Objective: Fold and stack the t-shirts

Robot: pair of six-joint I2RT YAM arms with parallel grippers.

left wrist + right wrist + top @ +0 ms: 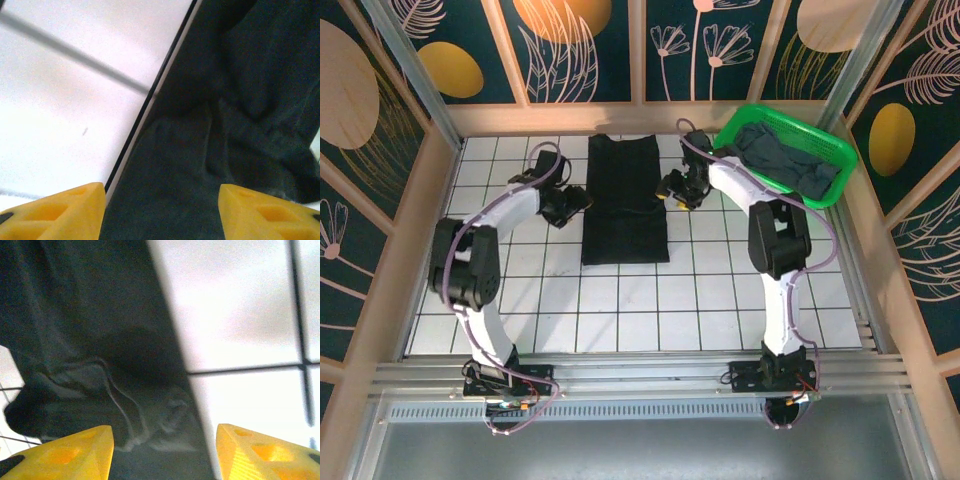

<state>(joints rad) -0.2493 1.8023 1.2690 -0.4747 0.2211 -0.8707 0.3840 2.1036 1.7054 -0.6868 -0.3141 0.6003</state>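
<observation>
Gaping wide, left gripper [162, 217]: yellow fingers [55, 212] well apart, nothing pinched. The black t-shirt [240, 125] has its edge running up from between the jaws, cloth before one finger and bare tiled table [65, 100] before the other. Right gripper [162, 455]: likewise spread and empty, with the shirt's puckered edge between and ahead of its jaws. Beyond the right gripper: grey t-shirt [790, 160], heaped in green basket [810, 128].

Bright, glaring tiles; perhaps blurred close-ups
</observation>
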